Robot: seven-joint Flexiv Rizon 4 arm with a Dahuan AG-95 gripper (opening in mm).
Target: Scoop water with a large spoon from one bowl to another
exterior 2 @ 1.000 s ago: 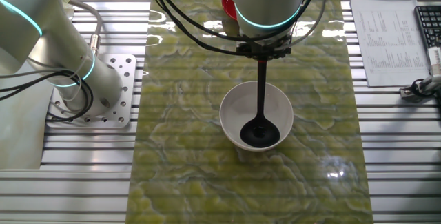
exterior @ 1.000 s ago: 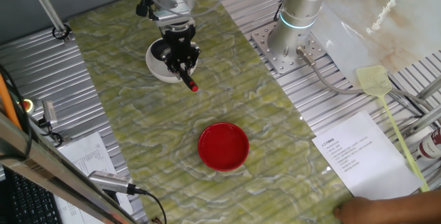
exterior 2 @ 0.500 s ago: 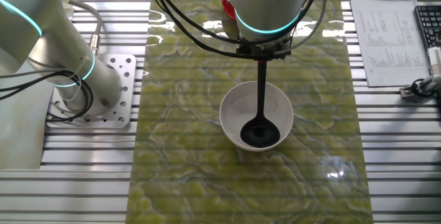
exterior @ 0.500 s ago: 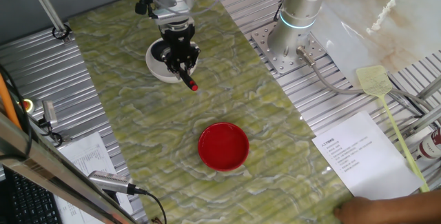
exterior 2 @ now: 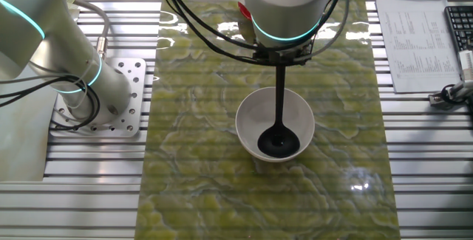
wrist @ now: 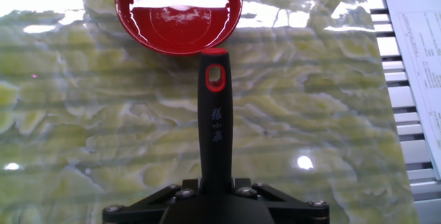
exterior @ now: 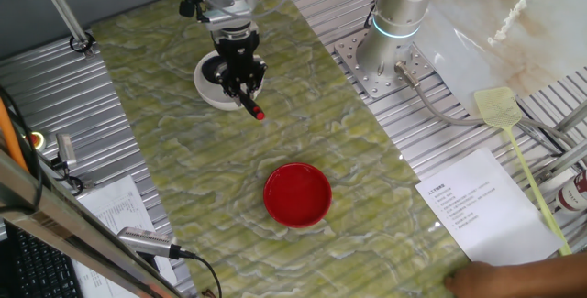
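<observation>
The black ladle with a round deep scoop and a long thin handle (exterior 2: 279, 114) stands with its scoop down inside the round plain white bowl (exterior 2: 251, 108), resting at the bottom, the handle rising toward the arm. The black two-finger gripper (exterior: 240, 75) is pinching the handle partway up; in the hand view the handle (wrist: 214, 124) runs out from between the fingers and ends in a small red tip with an oval hole, which overlaps the near rim of the bowl beyond it. That round glossy bright red bowl (exterior: 298, 193) sits well apart from the white one, on the counter with a green marbled surface (exterior: 165, 160). A sheet of printed paper (exterior: 472, 201) lies near the counter's edge, beside a yellow fly swatter (exterior: 512, 137).
</observation>
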